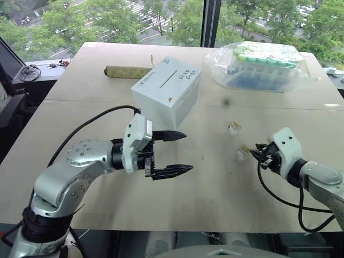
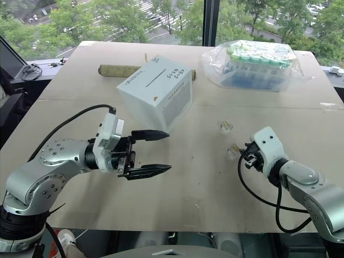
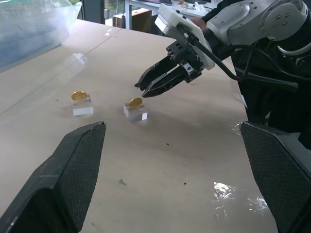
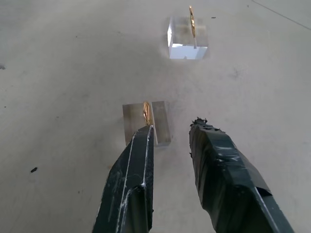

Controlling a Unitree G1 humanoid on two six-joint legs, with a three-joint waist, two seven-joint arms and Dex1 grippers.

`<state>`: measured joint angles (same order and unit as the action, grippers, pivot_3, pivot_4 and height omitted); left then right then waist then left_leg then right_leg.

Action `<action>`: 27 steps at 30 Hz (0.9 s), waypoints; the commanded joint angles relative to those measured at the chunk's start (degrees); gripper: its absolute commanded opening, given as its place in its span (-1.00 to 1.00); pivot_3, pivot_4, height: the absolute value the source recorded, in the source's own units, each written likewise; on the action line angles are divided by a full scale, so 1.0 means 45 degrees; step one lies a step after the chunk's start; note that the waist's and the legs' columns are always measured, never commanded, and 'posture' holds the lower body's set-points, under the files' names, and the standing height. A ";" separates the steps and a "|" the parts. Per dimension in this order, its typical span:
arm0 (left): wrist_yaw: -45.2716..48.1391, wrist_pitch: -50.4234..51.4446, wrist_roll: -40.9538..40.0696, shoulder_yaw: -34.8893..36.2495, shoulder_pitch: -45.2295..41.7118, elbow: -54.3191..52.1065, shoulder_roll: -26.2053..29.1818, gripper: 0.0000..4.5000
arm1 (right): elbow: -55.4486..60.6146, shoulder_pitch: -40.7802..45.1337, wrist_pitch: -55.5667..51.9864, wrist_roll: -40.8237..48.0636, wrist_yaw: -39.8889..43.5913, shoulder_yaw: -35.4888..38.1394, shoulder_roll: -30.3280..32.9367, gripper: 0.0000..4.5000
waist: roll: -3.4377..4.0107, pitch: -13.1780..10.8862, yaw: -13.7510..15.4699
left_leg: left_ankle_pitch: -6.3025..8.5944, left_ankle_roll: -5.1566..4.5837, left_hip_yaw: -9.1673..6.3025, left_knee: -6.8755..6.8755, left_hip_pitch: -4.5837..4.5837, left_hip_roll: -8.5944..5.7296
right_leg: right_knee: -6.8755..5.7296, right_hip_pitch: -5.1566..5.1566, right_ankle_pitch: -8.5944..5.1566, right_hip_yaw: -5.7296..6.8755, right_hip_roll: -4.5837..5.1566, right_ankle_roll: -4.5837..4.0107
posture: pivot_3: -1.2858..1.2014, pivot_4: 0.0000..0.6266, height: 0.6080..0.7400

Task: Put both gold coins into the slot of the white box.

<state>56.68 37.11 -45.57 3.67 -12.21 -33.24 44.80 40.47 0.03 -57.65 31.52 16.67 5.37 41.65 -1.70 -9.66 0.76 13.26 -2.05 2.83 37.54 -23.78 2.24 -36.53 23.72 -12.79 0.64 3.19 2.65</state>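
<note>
Step 1, pickup of first coin. Right gripper at near clear block, jaws narrowed but w/ gap, nothing gripped; near gold coin stands on edge in block just off one fingertip, not btwn the two. Far gold coin on 2nd block beyond. Left gripper wide, empty, hovering by white box, slot up. Next prob: shift sideways to straddle coin, pinch on faces, lift w/o tipping block.

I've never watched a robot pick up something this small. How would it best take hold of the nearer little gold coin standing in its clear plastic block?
Probably by the nearer gold coin's upper edge, the part rising above its clear plastic block. It stands upright on edge, so one black finger goes on each flat face, coming down from above. The right gripper looks a little off to one side.
</note>
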 commanded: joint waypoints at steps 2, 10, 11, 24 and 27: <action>0.0363 -0.0268 0.0039 0.0164 0.0037 0.0049 0.0194 1.00 | 0.0074 0.0180 0.0353 -0.0305 0.0190 -0.0058 -0.0174 -0.42 | 0.0000 0.0000 -0.0002 | 0.0000 0.0000 0.0002 0.0000 0.0000 0.0000 | 0.0000 0.0000 0.0000 -0.0003 0.0000 0.0000 | 0.03 -0.52 1.00; 0.1087 -0.0975 0.0334 0.0511 0.0941 0.0305 0.0399 1.00 | 0.0106 0.0403 0.0213 -0.0468 0.0453 -0.0233 -0.0424 -0.42 | 0.0001 0.0000 -0.0009 | 0.0000 0.0000 0.0005 0.0001 0.0002 0.0004 | -0.0001 0.0002 0.0007 -0.0006 0.0001 -0.0011 | 0.03 -0.52 1.00; 0.1153 -0.1101 0.0400 0.0530 0.1065 0.0336 0.0397 1.00 | 0.0130 0.0436 0.0167 -0.0462 0.0482 -0.0240 -0.0435 -0.42 | 0.0001 0.0000 -0.0007 | 0.0000 0.0000 0.0005 0.0000 0.0002 0.0005 | -0.0001 0.0001 0.0006 -0.0006 0.0001 -0.0010 | 0.03 -0.52 1.00; 0.1457 -0.1963 0.0750 0.0628 0.1877 0.0503 0.0347 1.00 | 0.0068 0.0811 0.0048 -0.0828 0.0379 -0.0803 -0.0689 -0.42 | 0.0002 0.0000 -0.0004 | 0.0000 0.0001 0.0004 0.0001 0.0004 0.0012 | -0.0002 0.0003 0.0009 -0.0004 0.0003 -0.0015 | 0.03 -0.52 1.00; 0.1413 -0.1994 0.0782 0.0668 0.1925 0.0503 0.0350 1.00 | -0.0067 0.0946 0.0050 -0.0956 0.0357 -0.0802 -0.0771 -0.42 | 0.0002 0.0000 -0.0001 | 0.0000 0.0000 0.0006 0.0000 0.0003 0.0013 | -0.0002 0.0003 0.0010 -0.0005 0.0003 -0.0017 | 0.03 -0.52 1.00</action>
<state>62.78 29.33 -41.86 5.07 -3.81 -30.22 45.98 39.39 3.36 -58.06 27.83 18.36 0.91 38.16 -1.69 -9.66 0.76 13.26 -2.04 2.86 37.54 -23.77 2.30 -36.54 23.74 -12.75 0.62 3.20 2.57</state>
